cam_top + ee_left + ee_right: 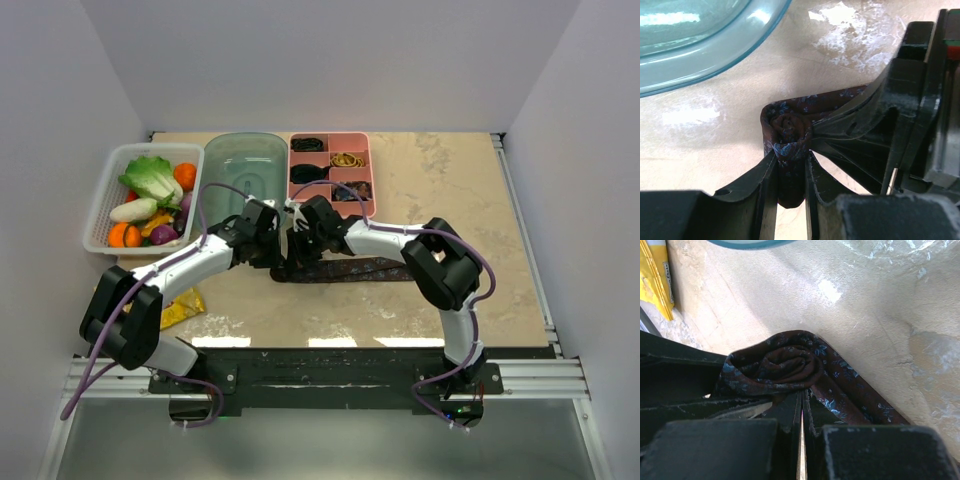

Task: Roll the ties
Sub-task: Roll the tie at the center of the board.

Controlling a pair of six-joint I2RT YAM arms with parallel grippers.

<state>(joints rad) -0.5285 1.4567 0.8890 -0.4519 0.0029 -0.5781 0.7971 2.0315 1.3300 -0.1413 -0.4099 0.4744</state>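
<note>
Ties are the matter here, and in the top view one maroon tie (370, 268) is seen lying on the table (450, 200) in front of a pink tray (372, 175). Most of its length is stretched flat to the right, so the greater part is judged to be unrolled. Dark coils (309, 144) are held in some compartments of the tray; they may be ties already rolled, but this cannot be confirmed at this size. The left gripper (275, 250) and right gripper (298, 248) are brought together at the tie's left end.

From the left wrist, a small tight roll (787, 132) is shown at that end, only a few turns thick. It is pinched between the left gripper (790, 170), whose jaws are narrowly parted by the cloth. The right gripper (825, 135) is pointed at the roll from the side.

From the right wrist, the roll (785, 362) is seen just ahead of the right gripper (801, 410), whose jaws are pressed fully together. Whether any fold is nipped between them cannot be told. The flat tail is seen running off to the lower right, so the winding is judged barely begun, with storage in the tray left to be done
</note>
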